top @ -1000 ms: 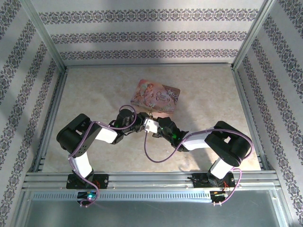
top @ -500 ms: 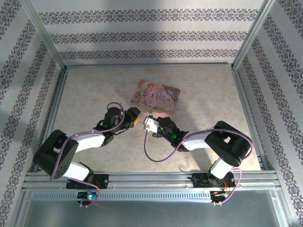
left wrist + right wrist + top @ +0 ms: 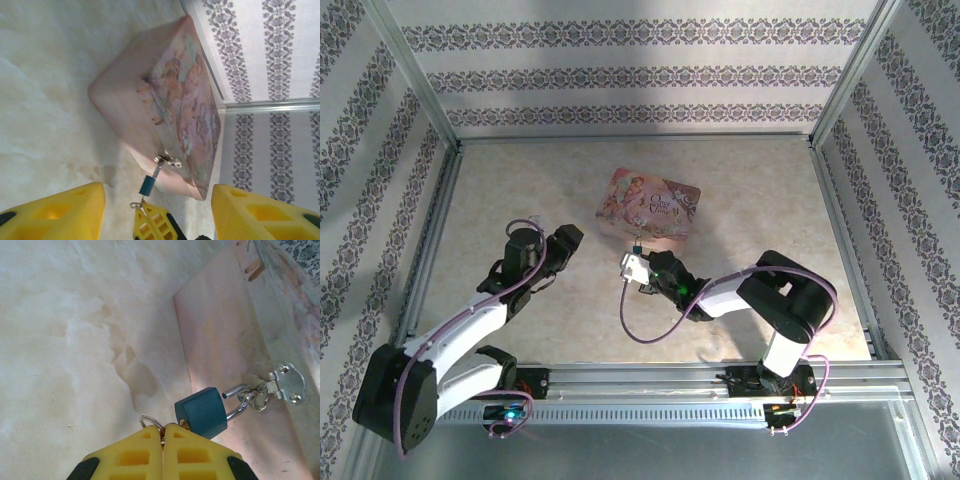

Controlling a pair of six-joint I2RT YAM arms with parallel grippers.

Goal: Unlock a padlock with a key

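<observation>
Tin sits mid-frame on tabletop; padlock at its lower edge, key in right pincer just below; left pincer leftward, apart.

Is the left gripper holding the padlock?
No, the left gripper is open, clear of the padlock on the tin's hasp.

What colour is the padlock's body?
The padlock has a dark teal-blue body; the right wrist view shows it best.

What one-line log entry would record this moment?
left gripper: open, apart from pink picture tin | right gripper: shut on small silvery key | key at blue-bodied padlock on tin's hasp
</observation>
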